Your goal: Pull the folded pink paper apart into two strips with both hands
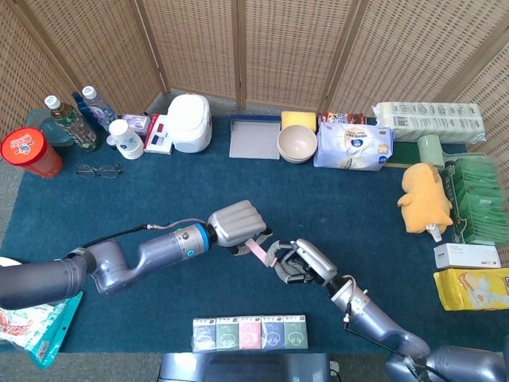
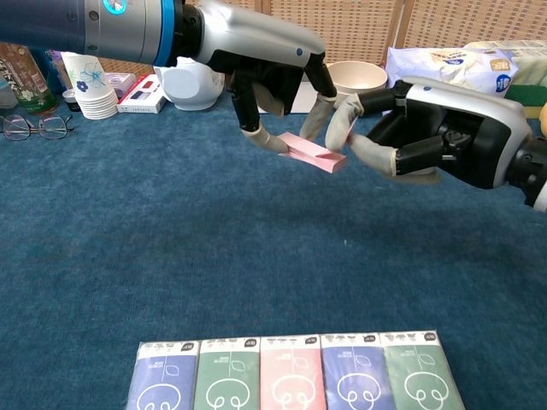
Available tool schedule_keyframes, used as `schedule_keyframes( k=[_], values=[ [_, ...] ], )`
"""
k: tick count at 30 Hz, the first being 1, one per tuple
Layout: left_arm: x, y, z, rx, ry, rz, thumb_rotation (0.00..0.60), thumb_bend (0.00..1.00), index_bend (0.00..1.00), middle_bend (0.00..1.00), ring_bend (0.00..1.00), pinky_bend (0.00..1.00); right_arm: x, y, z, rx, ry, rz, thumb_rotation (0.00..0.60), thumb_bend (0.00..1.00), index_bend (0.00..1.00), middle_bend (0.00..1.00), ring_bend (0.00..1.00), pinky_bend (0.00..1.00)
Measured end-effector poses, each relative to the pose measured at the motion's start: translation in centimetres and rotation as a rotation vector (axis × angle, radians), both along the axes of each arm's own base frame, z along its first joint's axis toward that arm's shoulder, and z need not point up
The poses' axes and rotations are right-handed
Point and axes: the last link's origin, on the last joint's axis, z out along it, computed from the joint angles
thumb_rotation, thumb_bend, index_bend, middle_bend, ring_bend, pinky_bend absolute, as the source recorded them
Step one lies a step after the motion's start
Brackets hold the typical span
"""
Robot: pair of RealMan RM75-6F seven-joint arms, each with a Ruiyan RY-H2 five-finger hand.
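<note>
The folded pink paper (image 2: pixel 309 152) hangs flat above the blue cloth, between my two hands; in the head view the pink paper (image 1: pixel 259 248) shows as a short strip. My left hand (image 2: pixel 267 73) comes from the upper left and pinches the paper's left part, one finger under it and others on top. My right hand (image 2: pixel 432 132) reaches in from the right, a finger curled over the paper's right end and the thumb beside it, pinching a raised flap between them. From above, the left hand (image 1: pixel 235 224) and right hand (image 1: pixel 299 263) almost touch.
A row of tissue packs (image 2: pixel 291 371) lies at the near edge. Along the back stand a bowl (image 1: pixel 297 143), a white cooker (image 1: pixel 191 122), paper cups (image 1: pixel 125 138), bottles (image 1: pixel 70 121) and a wipes pack (image 1: pixel 353 146). Glasses (image 1: pixel 99 169) lie left; a yellow plush (image 1: pixel 427 197) sits right.
</note>
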Motion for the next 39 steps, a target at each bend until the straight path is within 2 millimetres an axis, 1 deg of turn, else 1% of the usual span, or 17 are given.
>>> schedule_keyframes(
  k=[23, 35, 39],
  values=[
    [-0.8, 0.0, -0.7, -0.005, 0.029, 0.008, 0.6, 0.46, 0.69, 1.0, 0.99, 0.95, -0.1, 0.0, -0.1, 0.003, 0.001, -0.024, 0.6, 0.57, 0.69, 1.0, 1.0, 1.0],
    [-1.7, 0.0, -1.1, -0.009, 0.053, 0.019, 0.6, 0.46, 0.69, 1.0, 0.99, 0.95, -0.5, 0.1, 0.1, -0.001, 0.003, -0.039, 0.6, 0.57, 0.71, 1.0, 1.0, 1.0],
    [-2.4, 0.3, -0.9, 0.0, 0.059, 0.033, 0.6, 0.46, 0.69, 1.0, 0.99, 0.95, -0.9, 0.0, 0.5, -0.009, 0.007, -0.047, 0.6, 0.57, 0.71, 1.0, 1.0, 1.0]
  ],
)
